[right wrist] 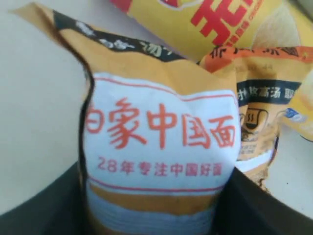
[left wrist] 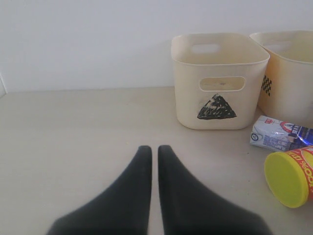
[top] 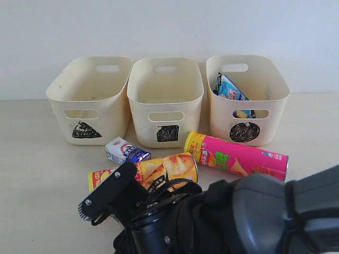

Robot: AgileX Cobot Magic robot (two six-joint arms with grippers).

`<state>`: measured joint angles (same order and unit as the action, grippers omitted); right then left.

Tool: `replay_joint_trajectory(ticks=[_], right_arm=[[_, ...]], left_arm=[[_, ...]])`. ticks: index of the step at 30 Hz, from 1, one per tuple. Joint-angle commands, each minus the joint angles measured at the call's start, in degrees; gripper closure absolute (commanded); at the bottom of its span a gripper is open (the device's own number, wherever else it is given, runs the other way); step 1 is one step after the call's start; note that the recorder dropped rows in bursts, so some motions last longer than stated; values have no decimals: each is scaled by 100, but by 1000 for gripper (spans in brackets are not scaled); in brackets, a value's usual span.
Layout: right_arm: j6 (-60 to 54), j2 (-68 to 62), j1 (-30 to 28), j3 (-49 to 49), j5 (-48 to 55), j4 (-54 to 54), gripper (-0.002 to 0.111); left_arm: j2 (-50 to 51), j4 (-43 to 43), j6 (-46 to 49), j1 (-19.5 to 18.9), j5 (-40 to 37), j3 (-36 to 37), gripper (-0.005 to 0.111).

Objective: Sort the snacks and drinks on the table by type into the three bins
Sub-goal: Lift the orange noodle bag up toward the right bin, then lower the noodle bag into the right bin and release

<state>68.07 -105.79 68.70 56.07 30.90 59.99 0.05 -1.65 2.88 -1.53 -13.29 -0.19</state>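
Where the yellow tube (right wrist: 220,19) lies on the table (right wrist: 29,98), the orange bag (right wrist: 159,147) sits just beside it, between the right gripper's (right wrist: 156,196) fingers (right wrist: 44,215). The jaws are part-closed, pressing both of its sides. The left gripper (left wrist: 154,152) is fully closed and empty, above bare table near the triangle bin (left wrist: 186,98).

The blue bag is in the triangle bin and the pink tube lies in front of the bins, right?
No: the blue bag is in the circle bin, as the exterior view shows. The pink tube does lie in front.
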Motion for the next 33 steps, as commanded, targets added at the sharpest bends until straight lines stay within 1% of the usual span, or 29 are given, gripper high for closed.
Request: replay_joint_trajectory(ticks=[1,13,16,20,24,29,30,33], right_arm=[[39,577,-2,2,-113,-109,108],[-419,1947,-2,2,-96,-376,108],[-576,2223,-2,2,76,-376,108],[-845,2599,-16,2,558,-237,108],[-906,2949,-16,2,848,222,108],[-916,3197,-16,2,1235,1630,108],[-916,3209,-85,2,1419,2218,108],[-903,3197,-488,2,1296,2632,108]], left_arm=[[-5,-65,-16,0,34,19,103],[-5,-65,-16,0,34,19,103],[-5,-65,-16,0,34,19,103],[-5,-65,-16,0,34,19,103],[-5,-65,-16,0,34,19,103],[-5,-65,-16,0,34,19,103],[-5,-65,-16,0,34,19,103],[-5,-65,-16,0,34,19,103]])
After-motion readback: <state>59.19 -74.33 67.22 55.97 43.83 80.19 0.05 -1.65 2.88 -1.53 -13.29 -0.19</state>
